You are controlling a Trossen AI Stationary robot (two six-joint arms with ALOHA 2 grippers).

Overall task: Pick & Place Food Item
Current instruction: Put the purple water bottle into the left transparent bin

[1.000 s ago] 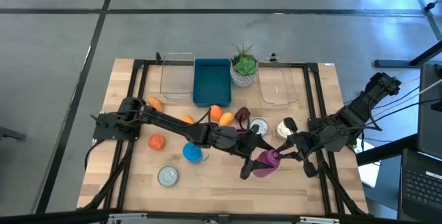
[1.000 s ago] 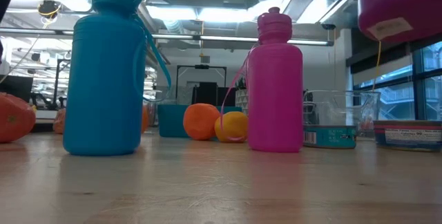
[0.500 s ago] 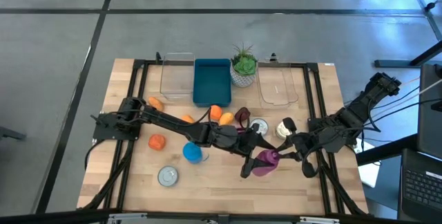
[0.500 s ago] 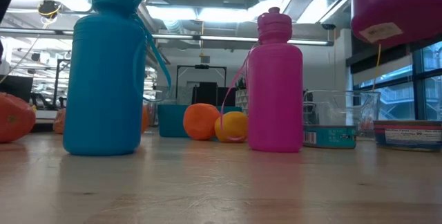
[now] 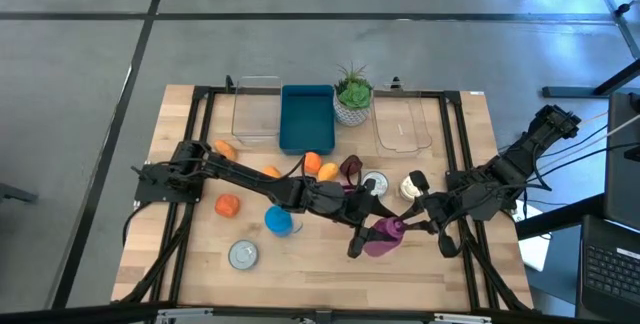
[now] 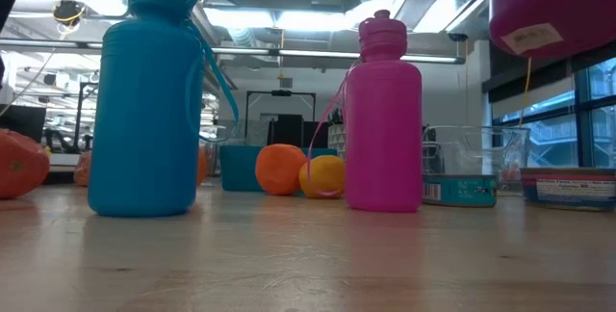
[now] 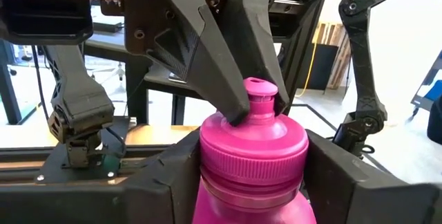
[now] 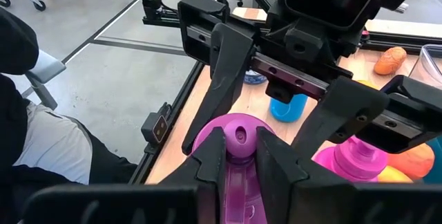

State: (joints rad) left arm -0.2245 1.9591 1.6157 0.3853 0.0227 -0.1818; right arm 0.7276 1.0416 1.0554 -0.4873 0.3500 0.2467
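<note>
My right gripper (image 8: 238, 156) was clamped on the spout cap of the lifted magenta bottle (image 5: 379, 235), its two fingers (image 8: 210, 162) pinching the narrow top. My left gripper (image 7: 252, 182) straddled the same bottle's body, one dark finger on each side of the wide screw lid; I could not tell whether those fingers were pressing the plastic or only close beside it. In the overhead view the bottle was held between both arms above the front right part of the table (image 5: 330, 274), clear of the wood, and in the table-level view only its base showed, hanging at the upper right.

I judged it a stiff, smooth moulded bottle, light if empty, and slippery on the rounded body; the ribbed lid and the neck under the spout looked the surer places to hold. It is no food item; the oranges (image 5: 320, 167) sat apart near the blue bin (image 5: 306, 117).

A pale sticker (image 6: 533, 38) was on the bottle's underside, its print too small for me to read. The tin (image 6: 460, 190) beside the second pink bottle (image 6: 383, 119) carried a label I could not make out either.
</note>
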